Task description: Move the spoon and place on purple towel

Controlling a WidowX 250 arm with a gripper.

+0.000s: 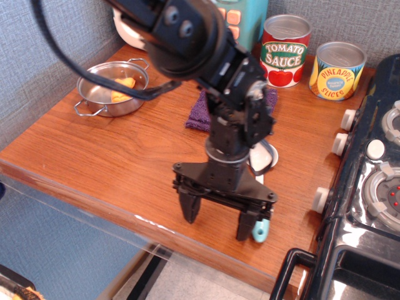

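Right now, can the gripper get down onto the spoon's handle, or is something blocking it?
Probably yes. The gripper is open, hanging over the spoon near the table edge, one finger beside the blue handle end. Nothing lies between them, though the arm hides most of the spoon.
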